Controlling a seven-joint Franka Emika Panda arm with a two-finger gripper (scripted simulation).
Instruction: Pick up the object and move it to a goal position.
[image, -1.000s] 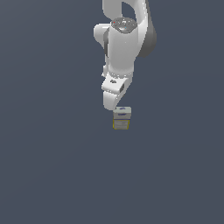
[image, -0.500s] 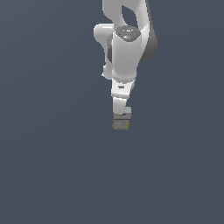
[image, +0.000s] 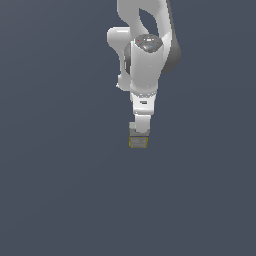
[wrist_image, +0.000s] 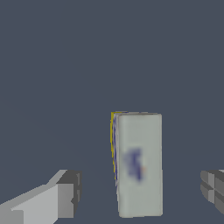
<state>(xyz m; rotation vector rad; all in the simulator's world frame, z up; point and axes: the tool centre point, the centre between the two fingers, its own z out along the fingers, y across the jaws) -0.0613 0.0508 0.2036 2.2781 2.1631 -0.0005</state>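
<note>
The object (image: 138, 142) is a small grey-white carton with yellow edges, resting on the dark floor. In the wrist view the object (wrist_image: 139, 164) shows a pale top with a blurred blue mark. My gripper (image: 139, 131) hangs straight down right over it, fingers reaching its top. In the wrist view my gripper (wrist_image: 142, 192) is open, with one finger (wrist_image: 65, 192) and the other finger (wrist_image: 213, 186) standing on either side of the carton, each with a gap to it.
A plain dark grey floor (image: 60, 190) spreads all round the carton. The white arm (image: 145, 60) rises above the gripper toward the top of the exterior view.
The arm has swung upright and lowered; the gripper has come down from beside and above the carton until its fingers straddle it. The carton has not moved.
</note>
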